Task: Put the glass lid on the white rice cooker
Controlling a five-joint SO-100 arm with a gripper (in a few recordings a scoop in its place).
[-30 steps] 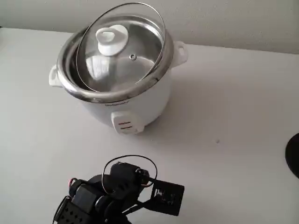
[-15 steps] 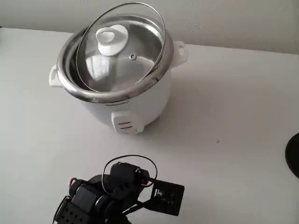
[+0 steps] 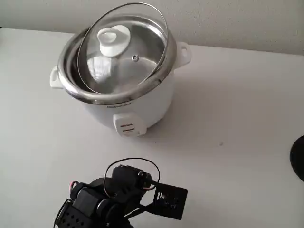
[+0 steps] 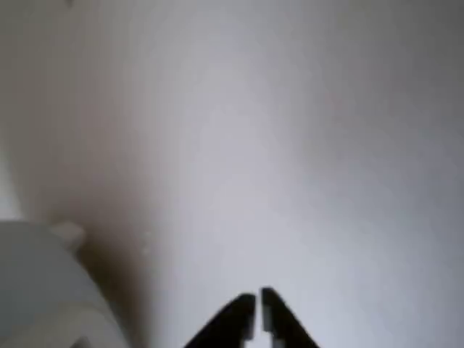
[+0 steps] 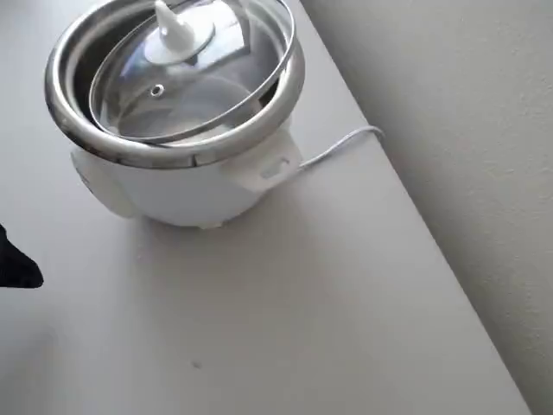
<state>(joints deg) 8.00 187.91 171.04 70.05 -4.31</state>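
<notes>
The white rice cooker (image 3: pixel 137 107) stands at the back left of the table, also in the overhead view (image 5: pixel 173 190). The glass lid (image 3: pixel 137 71) with its white knob (image 3: pixel 114 40) lies askew in the steel pot: its near left edge dips inside the rim, its far right edge rises above it (image 5: pixel 130 104). My black arm (image 3: pixel 118 194) is folded low at the front edge, apart from the cooker. In the wrist view my gripper (image 4: pixel 258 308) is shut with nothing between its fingers, over bare table, with the cooker's side (image 4: pixel 36 290) blurred at lower left.
A white cord (image 5: pixel 337 147) runs from the cooker's back toward the table's edge by the wall. A dark round object (image 3: pixel 299 164) pokes in at the right edge of the fixed view. Open tabletop (image 3: pixel 228 142) lies right of the cooker.
</notes>
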